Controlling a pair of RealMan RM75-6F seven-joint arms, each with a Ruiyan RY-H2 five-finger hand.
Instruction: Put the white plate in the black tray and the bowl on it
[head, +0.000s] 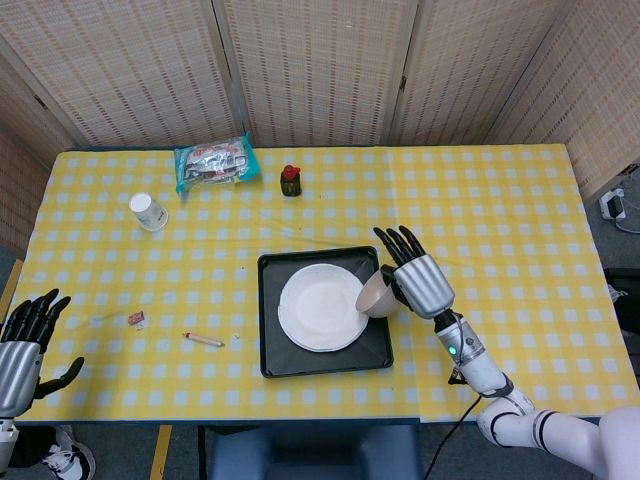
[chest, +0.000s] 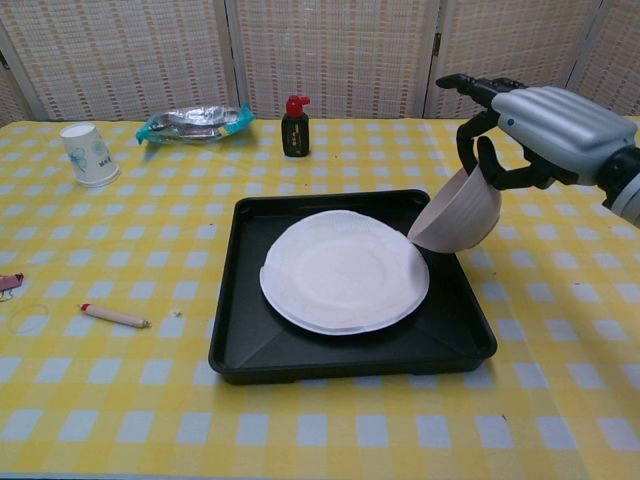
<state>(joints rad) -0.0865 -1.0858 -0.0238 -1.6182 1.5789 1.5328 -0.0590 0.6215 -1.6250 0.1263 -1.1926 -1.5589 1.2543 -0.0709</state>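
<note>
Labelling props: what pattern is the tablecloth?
Yellow-and-white checks on the tablecloth, clearest in chest view.
</note>
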